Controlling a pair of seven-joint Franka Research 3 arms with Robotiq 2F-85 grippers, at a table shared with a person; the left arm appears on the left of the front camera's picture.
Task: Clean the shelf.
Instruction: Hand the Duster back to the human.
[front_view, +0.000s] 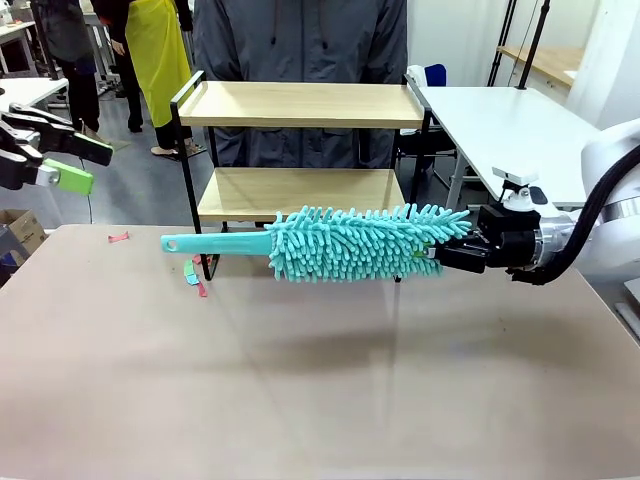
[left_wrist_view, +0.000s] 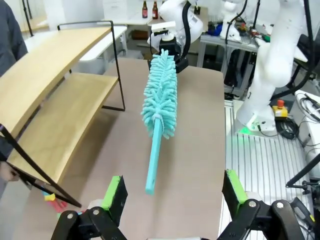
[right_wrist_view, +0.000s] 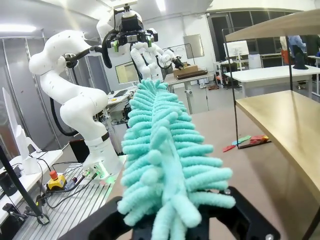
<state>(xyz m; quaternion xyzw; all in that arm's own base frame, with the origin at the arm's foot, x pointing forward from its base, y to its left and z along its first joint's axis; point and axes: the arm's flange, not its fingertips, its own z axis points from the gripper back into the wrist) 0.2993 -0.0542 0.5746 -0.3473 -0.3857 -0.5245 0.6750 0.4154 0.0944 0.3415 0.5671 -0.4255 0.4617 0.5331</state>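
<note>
Gripping the duster (front_view: 365, 243) by its fluffy end, the right claw (front_view: 455, 252) holds it level above the table (front_view: 300, 380), handle pointing toward the left claw (front_view: 65, 160), which hangs wide apart and empty, well off to the side. Behind the duster stands the shelf (front_view: 300, 105), both boards bare. No wiping contact shows yet, so cleaning looks barely begun.
</note>
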